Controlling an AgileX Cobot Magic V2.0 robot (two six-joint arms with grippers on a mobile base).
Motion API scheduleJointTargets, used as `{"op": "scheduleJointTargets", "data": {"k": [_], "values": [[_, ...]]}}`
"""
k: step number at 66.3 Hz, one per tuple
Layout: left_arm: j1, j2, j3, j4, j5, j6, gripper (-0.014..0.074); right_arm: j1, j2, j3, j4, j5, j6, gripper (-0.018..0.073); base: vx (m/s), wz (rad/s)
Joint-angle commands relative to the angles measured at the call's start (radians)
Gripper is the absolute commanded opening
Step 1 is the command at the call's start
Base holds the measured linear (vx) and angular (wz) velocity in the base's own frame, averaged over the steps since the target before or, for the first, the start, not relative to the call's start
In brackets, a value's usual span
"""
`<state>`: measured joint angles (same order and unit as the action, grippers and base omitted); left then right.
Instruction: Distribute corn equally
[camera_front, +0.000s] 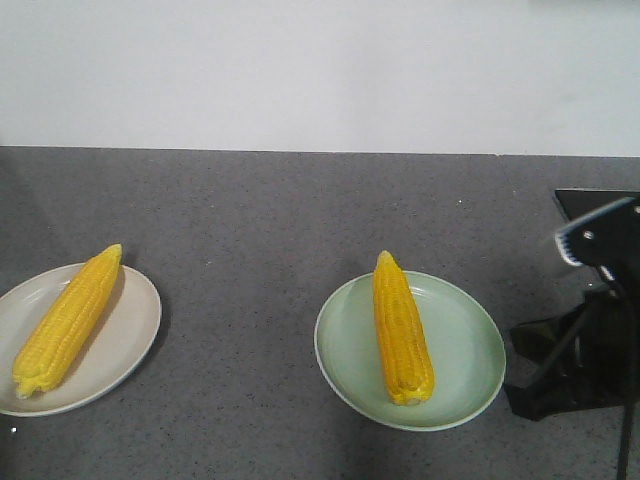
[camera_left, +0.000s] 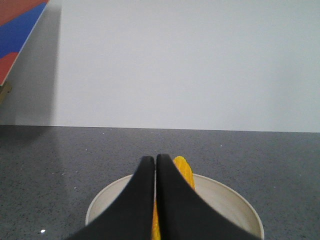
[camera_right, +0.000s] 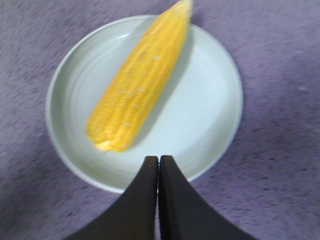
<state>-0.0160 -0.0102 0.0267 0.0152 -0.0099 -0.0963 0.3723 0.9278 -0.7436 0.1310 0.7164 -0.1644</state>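
The left gripper (camera_left: 155, 161) was seen only in its own wrist view. Its two black fingers (camera_left: 142, 200) were pressed together along their full visible length, with nothing between them. They hung above a cream plate (camera_left: 227, 200), and a yellow cob showed just behind the tips; contact between fingers and cob could not be determined from this angle.

The right gripper (camera_right: 158, 160) was likewise closed, its black fingers (camera_right: 180, 205) meeting tip to tip and holding nothing. The tips stood over the near rim of a pale green plate (camera_right: 210, 110), clear of the cob lying on it. In the front-facing view, black hardware of the right arm (camera_front: 600, 300) was visible at the right edge of the frame, beside the green plate and apart from it.

One corn cob (camera_front: 67, 318) lay diagonally on the cream plate (camera_front: 125, 335) at the left of the grey speckled counter (camera_front: 260, 230), its pale tip pointing toward the far rim and slightly overhanging it. A second corn cob (camera_front: 401, 328) lay on the green plate (camera_front: 460, 345) near the centre-right, roughly lengthwise, tip toward the back wall (camera_front: 300, 70). Each plate carried one cob. The two plates were well apart, with bare counter between them.
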Motion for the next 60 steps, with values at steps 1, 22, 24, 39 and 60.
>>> {"op": "scheduleJointTargets", "data": {"k": [1,22,24,39,60], "values": [[0.0,-0.017,0.015,-0.002,-0.074,-0.009,-0.0008,-0.051,-0.092,0.075,-0.009,-0.206,-0.012,-0.0011,0.0,0.0],[0.0,-0.017,0.015,-0.002,-0.074,-0.009,-0.0006,-0.262,-0.478,0.447,-0.021,-0.61,-0.015,-0.0011,0.0,0.0],[0.0,-0.017,0.015,-0.002,-0.074,-0.009,-0.0006,-0.281,-0.505,0.469,-0.02,-0.635,-0.015,-0.0011,0.0,0.0],[0.0,-0.017,0.015,-0.002,-0.074,-0.009,-0.0006,-0.387,-0.746,0.665,-0.02,-0.748,-0.012,-0.0011,0.0,0.0],[0.0,-0.017,0.015,-0.002,-0.074,-0.009,-0.0006,-0.407,-0.922,0.78,-0.017,-0.716,-0.009,-0.0011,0.0,0.0]]}}
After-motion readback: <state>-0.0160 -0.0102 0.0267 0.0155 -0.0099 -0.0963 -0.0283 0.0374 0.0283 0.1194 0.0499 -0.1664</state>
